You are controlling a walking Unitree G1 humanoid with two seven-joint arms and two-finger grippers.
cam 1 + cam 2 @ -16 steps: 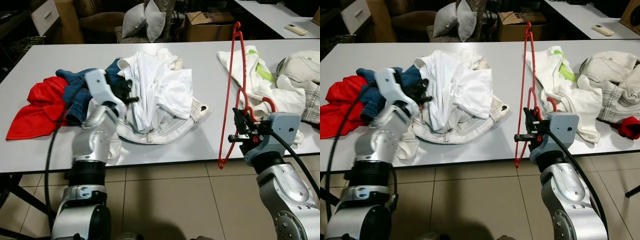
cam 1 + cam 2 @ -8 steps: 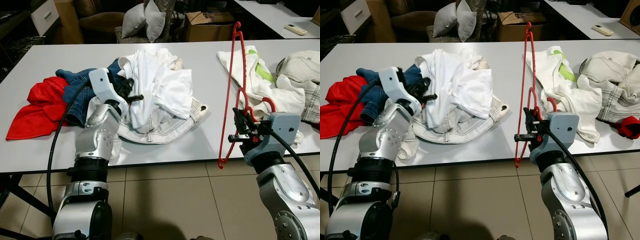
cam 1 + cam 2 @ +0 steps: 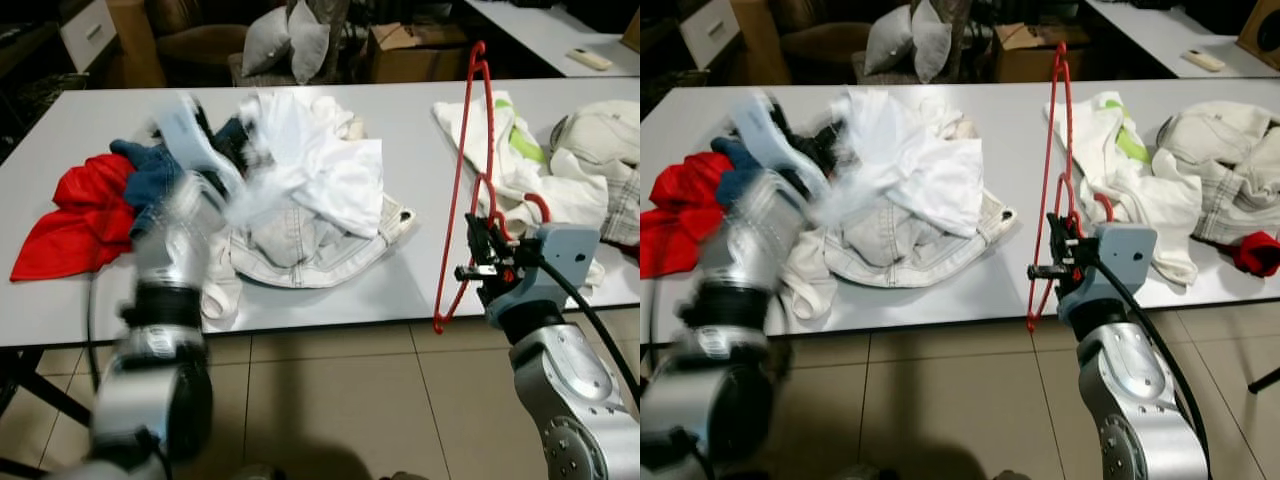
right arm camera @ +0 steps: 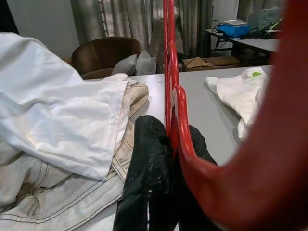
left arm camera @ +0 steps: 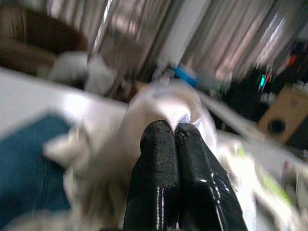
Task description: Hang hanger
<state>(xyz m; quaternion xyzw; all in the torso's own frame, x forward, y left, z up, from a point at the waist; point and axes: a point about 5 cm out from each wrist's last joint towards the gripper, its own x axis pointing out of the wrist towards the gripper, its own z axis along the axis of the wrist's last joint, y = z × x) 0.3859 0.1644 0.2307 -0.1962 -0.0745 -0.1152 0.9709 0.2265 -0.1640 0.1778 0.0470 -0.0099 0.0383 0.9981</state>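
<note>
While our right gripper [image 3: 487,262] clamps the red hanger [image 3: 462,180] upright, our left gripper [image 5: 166,139] pinches the white shirt [image 3: 320,165]. Both sit over the table [image 3: 400,290].

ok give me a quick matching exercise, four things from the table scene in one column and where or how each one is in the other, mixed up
Things:
1. red hanger
2. white shirt
3. red garment
4. remote control

Places or states:
A. on the far table behind
B. pinched by the left gripper, lifted off the pile
C. held upright in the right gripper
D. lying at the table's left end beside the blue jeans

Pairs: 1-C, 2-B, 3-D, 4-A
</note>
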